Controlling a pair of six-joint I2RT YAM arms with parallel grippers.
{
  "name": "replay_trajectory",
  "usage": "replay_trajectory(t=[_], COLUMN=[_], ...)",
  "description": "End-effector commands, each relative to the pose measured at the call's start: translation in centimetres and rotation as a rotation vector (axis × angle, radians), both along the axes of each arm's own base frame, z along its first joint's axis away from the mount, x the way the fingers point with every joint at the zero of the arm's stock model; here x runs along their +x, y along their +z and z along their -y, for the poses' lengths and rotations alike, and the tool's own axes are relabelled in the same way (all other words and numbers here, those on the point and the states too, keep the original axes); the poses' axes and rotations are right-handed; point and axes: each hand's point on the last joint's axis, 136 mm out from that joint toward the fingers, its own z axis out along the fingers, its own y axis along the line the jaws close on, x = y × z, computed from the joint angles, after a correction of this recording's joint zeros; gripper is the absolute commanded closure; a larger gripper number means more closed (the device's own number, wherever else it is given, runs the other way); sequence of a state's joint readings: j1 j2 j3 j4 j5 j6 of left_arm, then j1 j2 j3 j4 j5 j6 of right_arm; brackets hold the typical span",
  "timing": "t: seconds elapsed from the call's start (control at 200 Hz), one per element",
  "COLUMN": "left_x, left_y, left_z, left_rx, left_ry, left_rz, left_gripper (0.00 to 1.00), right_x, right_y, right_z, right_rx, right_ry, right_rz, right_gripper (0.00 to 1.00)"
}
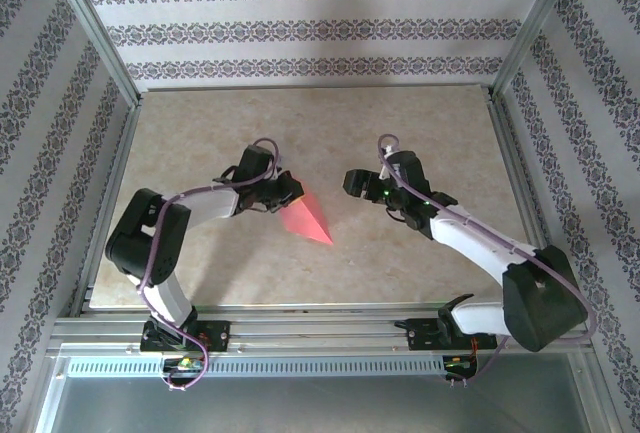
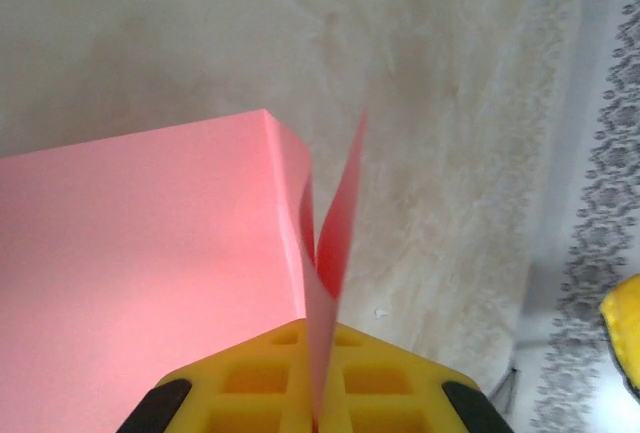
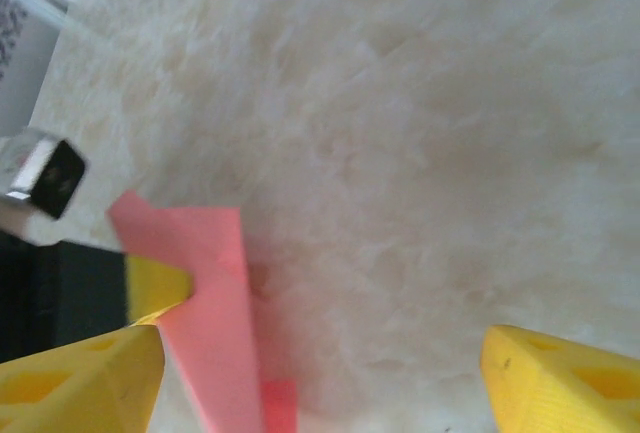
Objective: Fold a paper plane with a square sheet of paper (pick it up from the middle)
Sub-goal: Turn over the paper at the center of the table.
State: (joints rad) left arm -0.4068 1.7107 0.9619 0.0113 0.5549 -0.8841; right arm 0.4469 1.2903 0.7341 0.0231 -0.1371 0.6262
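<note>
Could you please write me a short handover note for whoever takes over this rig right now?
Left hand: shut on the paper plane, pinching its centre fold at the wide end.
Right hand: open, holding nothing, to the right of the plane and apart from it.
Plane: over the middle of the table, with its point towards the near edge.
Done: the sheet is folded into a pointed dart with a centre crease.
Left: probably only setting it down and letting go. It is hard to tell whether both wings match.
</note>
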Motion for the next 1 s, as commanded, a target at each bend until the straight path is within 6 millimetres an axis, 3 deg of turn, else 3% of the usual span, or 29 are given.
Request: replay_trajectory(t=[0.0, 0.225, 0.355, 0.53, 0.695, 0.994], left_x=[-3.9, -4.8, -4.1, -2.7, -1.3, 1.5], left_y=[-0.2, 4.2, 6.1, 8.0, 6.7, 2.1], left_z=[-3.3, -8.8, -11.9, -14.9, -15.1, -11.1], left_rx=[0.293, 0.663, 0.869, 1.116, 1.347, 1.594], left_ry=[-0.125, -0.212, -0.207, -0.159, -0.191, -0.302], left_rz=[-0.089, -0.109, -0.115, -0.108, -0.131, -0.125], left_gripper=[0.92, 0.92, 0.92, 0.92, 0.91, 0.92], right_x=[0.3, 0.6, 0.6, 0.4, 0.5, 0.5], right_y=[-0.1, 0.3, -0.1, -0.2, -0.4, -0.8], right_z=[2.9, 4.5, 4.9, 5.5, 5.7, 6.0], right_rx=[-0.054, -0.052, -0.089, -0.112, -0.119, -0.111], right_ry=[-0.111, -0.149, -0.149, -0.170, -0.181, -0.195], right_rz=[0.026, 0.032, 0.029, 0.039, 0.033, 0.020], right_gripper=[0.16, 0.13, 0.02, 0.02, 0.02, 0.02])
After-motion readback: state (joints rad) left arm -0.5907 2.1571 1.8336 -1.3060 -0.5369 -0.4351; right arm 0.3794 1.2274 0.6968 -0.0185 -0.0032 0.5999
